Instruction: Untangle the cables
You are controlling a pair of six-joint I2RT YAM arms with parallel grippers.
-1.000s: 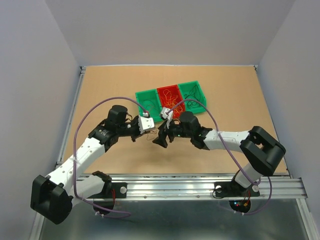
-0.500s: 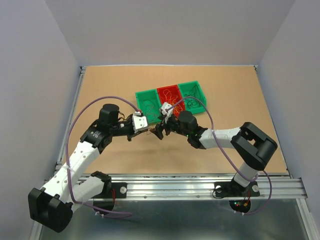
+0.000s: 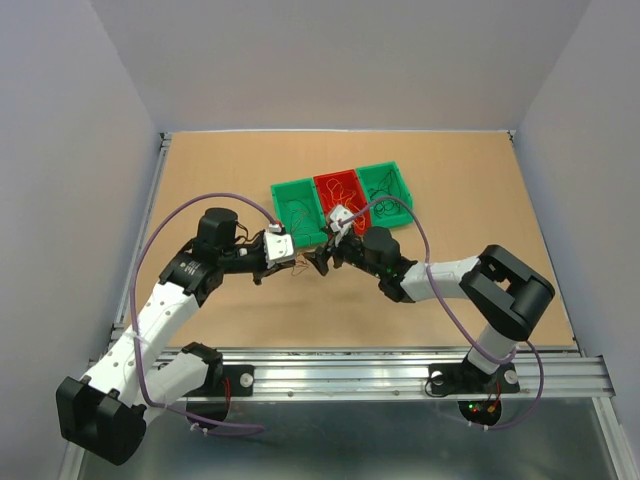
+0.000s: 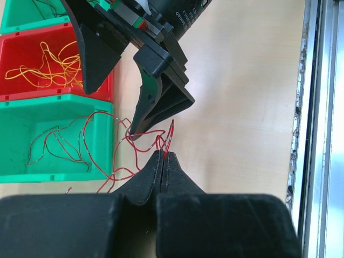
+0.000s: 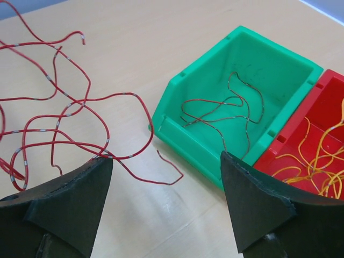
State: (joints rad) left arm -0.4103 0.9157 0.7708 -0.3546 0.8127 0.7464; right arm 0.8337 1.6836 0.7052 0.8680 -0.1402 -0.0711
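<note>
Tan table, bins at its far middle. Left gripper pinched shut on red cables, just before the bins. Right gripper spread wide beside them, holding nothing. Risk of tightening knots by pulling hard, or of losing the thin strand from the pinch.

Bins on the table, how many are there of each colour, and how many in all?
Green bins: 2
Red bin: 1
Total: 3
</note>
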